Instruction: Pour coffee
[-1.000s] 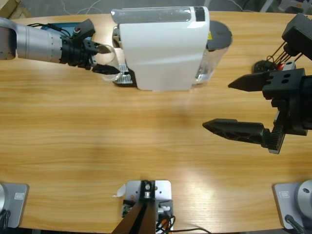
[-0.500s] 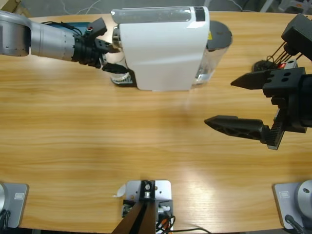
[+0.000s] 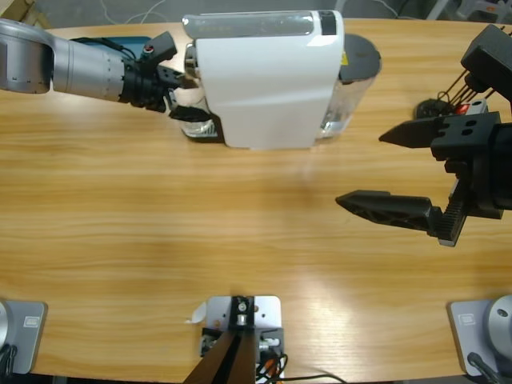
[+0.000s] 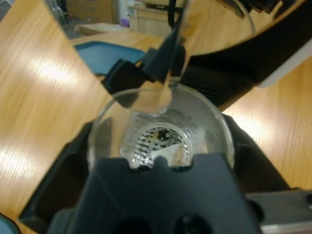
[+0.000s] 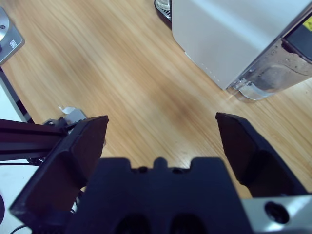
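A clear glass [image 4: 161,141] is held in the left end effector [image 3: 186,96], clamped between its two black jaws at the far left of the desk [image 3: 240,232]. The glass is positioned at the left end of the white coffee machine [image 3: 268,76], over the metal drip grille [image 4: 158,146], which is seen through its base. No coffee can be made out in the glass. The step in hand is judged to be the placing of the glass under the machine's outlet. For the next move, the glass must be set down level on the grille before the grip is released.

The right end effector [image 3: 376,168] is held wide open and empty above bare desk at the right.

The machine is a smooth, glossy, box-shaped body with a transparent water tank [image 5: 278,73] at its right end. The desk is of light, grained wood.
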Robot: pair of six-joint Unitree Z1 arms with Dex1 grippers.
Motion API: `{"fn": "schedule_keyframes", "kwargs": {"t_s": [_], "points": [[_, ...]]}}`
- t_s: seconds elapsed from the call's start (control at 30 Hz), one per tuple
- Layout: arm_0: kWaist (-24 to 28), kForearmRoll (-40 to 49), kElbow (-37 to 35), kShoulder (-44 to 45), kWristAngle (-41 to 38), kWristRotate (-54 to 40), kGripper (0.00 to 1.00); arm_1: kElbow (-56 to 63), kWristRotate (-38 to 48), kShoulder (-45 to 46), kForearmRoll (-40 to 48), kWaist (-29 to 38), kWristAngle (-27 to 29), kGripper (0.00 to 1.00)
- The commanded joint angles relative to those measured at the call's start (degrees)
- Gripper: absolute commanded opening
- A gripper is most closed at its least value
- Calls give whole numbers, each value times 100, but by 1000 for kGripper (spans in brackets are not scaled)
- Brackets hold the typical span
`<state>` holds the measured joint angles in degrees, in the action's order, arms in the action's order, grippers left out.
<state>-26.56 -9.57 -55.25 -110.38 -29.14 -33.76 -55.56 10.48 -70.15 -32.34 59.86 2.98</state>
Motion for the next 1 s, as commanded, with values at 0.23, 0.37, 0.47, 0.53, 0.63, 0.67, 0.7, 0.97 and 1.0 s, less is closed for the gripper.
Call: {"fn": "schedule_keyframes", "kwargs": {"t_s": [0.23, 0.37, 0.47, 0.53, 0.63, 0.67, 0.7, 0.97, 1.0], "points": [[60, -1, 109, -91, 21, 83, 991, 195, 94, 142, -23, 52, 97, 996], [264, -1, 330, 257, -44, 108, 991, 188, 94, 142, -34, 52, 106, 1000], [371, 1, 439, 517, -64, 147, 991, 161, 94, 142, -27, 52, 115, 1000], [452, 6, 553, 781, -74, 213, 991, 142, 94, 148, -27, 52, 115, 1000], [485, 36, 794, 1175, -102, 273, 991, 118, 84, 148, -9, 52, 115, 1000], [485, 69, 877, 1298, -111, 284, 991, 89, 71, 142, -9, 52, 122, 1000], [485, 92, 972, 1419, -122, 315, 991, 54, 61, 142, -9, 52, 123, 1000], [347, 1031, 1729, 3353, 207, 806, 991, -665, -389, -163, -551, 52, 238, 986], [289, 1305, 1724, 3606, 309, 909, 991, -832, -533, -262, -663, 12, 273, 962]]}}
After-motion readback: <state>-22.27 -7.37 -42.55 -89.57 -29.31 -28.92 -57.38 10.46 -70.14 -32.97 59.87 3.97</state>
